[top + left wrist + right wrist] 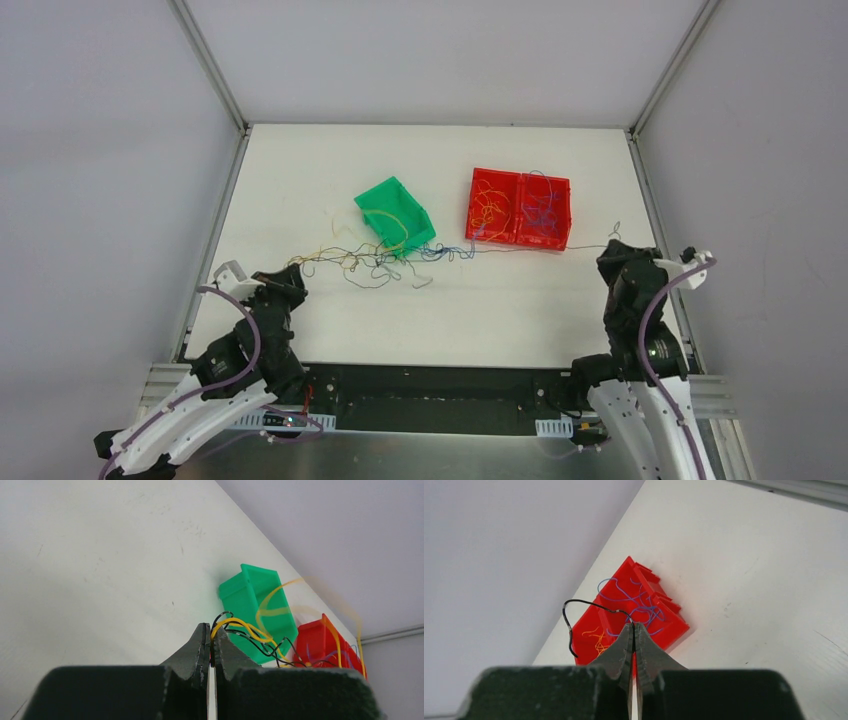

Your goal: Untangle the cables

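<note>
Top view: The cables [372, 262] hang as a loose tangle of hair-fine orange-yellow, blue and black strands in the air between the two claws, seen across the green bin's front edge. From the tangle, strands run left to the left claw [293, 277]. One thin strand runs right, past the front of the red bin [518, 208], to the right claw [612, 246]. More loose strands lie in the red bin: orange-yellow in its left compartment, blue in its right.

Left wrist view: The left claw [210, 639] is clenched on the cables [244, 629]. Black and yellow strands leave its tip and curl toward the green bin [248, 599]. The red bin [314, 641] stands beyond. One yellow loop is blurred.

Right wrist view: The right claw [633, 629] is clenched on a single black strand of the cables [568, 616], which arcs left from the tip and bends down. The red bin [675, 625] lies just beyond the tip, holding curly blue strands in one compartment and orange strands in the other.
</note>
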Tool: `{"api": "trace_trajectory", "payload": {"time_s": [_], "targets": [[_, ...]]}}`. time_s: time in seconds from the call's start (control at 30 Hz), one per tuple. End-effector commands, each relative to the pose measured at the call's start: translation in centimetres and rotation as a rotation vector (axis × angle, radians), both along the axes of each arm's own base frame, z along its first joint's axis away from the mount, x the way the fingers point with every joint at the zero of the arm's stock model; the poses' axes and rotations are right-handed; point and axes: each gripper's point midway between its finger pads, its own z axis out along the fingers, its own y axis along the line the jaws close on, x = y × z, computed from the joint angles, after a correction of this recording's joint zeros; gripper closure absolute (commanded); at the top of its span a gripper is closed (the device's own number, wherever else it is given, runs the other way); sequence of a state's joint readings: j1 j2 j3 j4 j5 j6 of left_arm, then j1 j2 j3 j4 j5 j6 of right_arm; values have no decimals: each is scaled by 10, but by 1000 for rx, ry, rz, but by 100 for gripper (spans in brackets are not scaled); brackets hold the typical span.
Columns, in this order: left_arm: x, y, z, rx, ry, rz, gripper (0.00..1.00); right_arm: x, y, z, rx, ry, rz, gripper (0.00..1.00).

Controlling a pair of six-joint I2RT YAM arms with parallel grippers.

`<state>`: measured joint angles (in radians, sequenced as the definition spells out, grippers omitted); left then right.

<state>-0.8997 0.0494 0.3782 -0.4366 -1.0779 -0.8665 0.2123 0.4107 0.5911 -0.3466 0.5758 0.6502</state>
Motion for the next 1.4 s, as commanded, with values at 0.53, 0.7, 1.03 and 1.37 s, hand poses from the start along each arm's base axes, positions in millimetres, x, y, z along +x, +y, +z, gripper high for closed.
{"api": "trace_trajectory", "payload": {"time_s": [0.53, 0.7, 1.03, 1.37], "targets": [[-1, 7, 3, 93, 61, 30, 100, -36, -38, 32, -31, -139, -173, 100], [-14, 41, -1, -7, 11, 187, 100, -96, -101, 24, 28, -135, -615, 100], [-13, 37, -2, -23, 18, 171, 100, -90, -94, 27, 47, -181, -556, 100], [-5, -4, 10, 73, 89, -54, 100, -10, 60, 46, -72, -238, 403, 44]]}}
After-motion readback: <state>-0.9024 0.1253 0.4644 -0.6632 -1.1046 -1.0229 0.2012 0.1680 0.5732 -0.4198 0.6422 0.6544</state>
